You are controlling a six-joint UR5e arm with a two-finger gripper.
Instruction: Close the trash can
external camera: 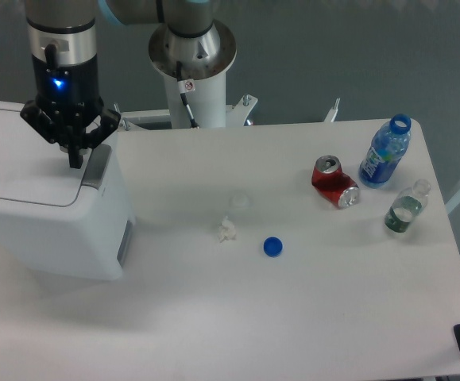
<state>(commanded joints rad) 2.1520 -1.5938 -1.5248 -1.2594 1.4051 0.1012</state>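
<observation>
We see the trash can (pixel 43 202) at the left end of the table (pixel 293 317), partly cut off by the left edge of the picture. Its flat white lid (pixel 23 155) lies down over the body, and the grey latch tab (pixel 96 167) sits at the lid's right edge, facing the middle of the table. The bin's long axis seems to run from the far left toward the near right, though the crop makes that hard to judge. With the lid down we cannot see what is inside it.

The gripper (pixel 75 155) hangs over the right part of the lid, just beside the latch tab, pointing down at a slant. Its fingers appear drawn together into one dark tip, with nothing between them; whether that tip touches the lid we cannot tell.

On the right half of the table a blue bottle (pixel 385 155) stands with its cap on, blue-tinted, its fill not readable. Just left of it a red soda can (pixel 335 182) lies on its side, looking dented. A clear bottle (pixel 405 208) stands near the right edge, with greenish liquid low in it. A blue cap (pixel 273 247) lies near the table's middle, well apart from both bottles, and a small white crumpled scrap (pixel 227 230) lies just left of it.
</observation>
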